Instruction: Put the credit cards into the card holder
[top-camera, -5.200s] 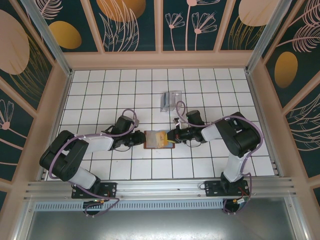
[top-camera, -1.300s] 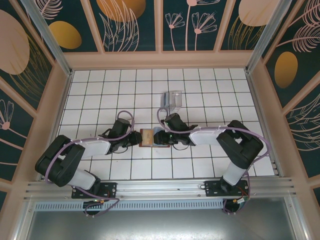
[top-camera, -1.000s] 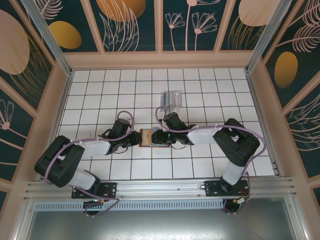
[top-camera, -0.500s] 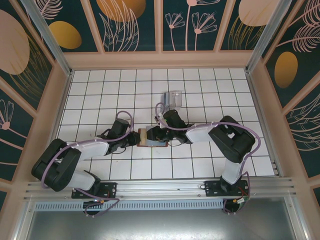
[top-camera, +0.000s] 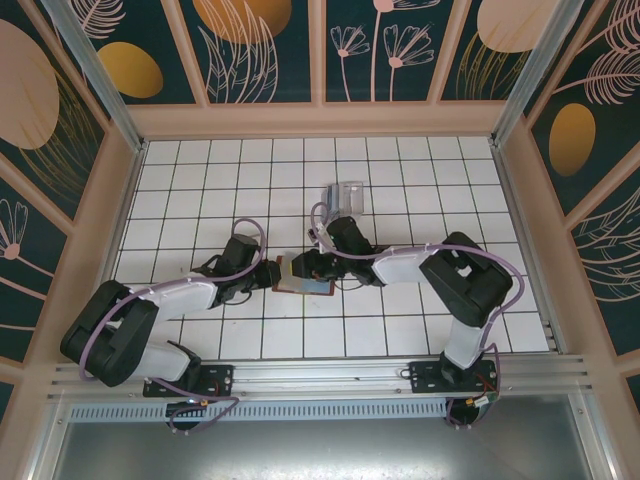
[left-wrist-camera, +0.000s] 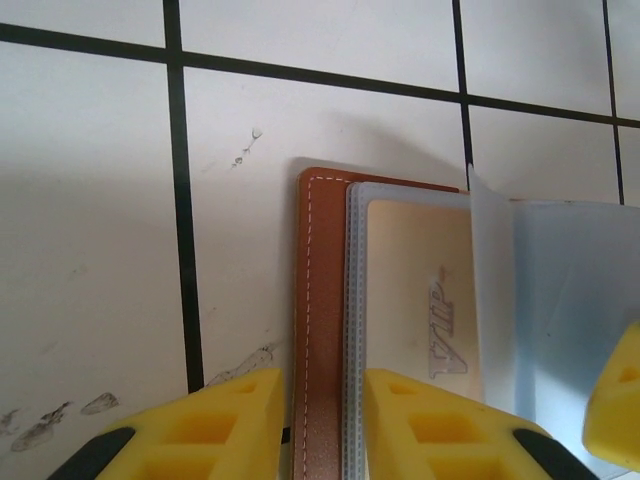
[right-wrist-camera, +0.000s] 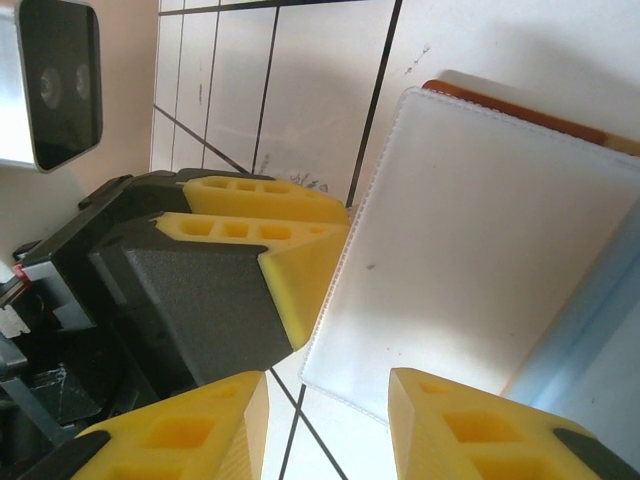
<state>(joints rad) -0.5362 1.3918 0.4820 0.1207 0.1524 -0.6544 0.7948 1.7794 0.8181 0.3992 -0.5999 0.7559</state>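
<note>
right gripper (right-wrist-camera: 328, 392) has slid further left over the reddish-brown leather folding card holder (left-wrist-camera: 322, 300), jaws apart; left gripper (left-wrist-camera: 322, 405), likewise apart, straddles its edge

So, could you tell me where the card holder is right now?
In the top view the card holder lies mid-table, left gripper at its left edge, right gripper over it, nearer the arms than the clear plastic box.

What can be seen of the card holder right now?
The card holder is a reddish-brown, leather-look wallet with white edge stitching, lying open on the white tiled table. Clear plastic sleeves fan from it; one holds a cream card embossed VIP. The left end effector straddles its brown edge; whether it grips is unclear.
</note>
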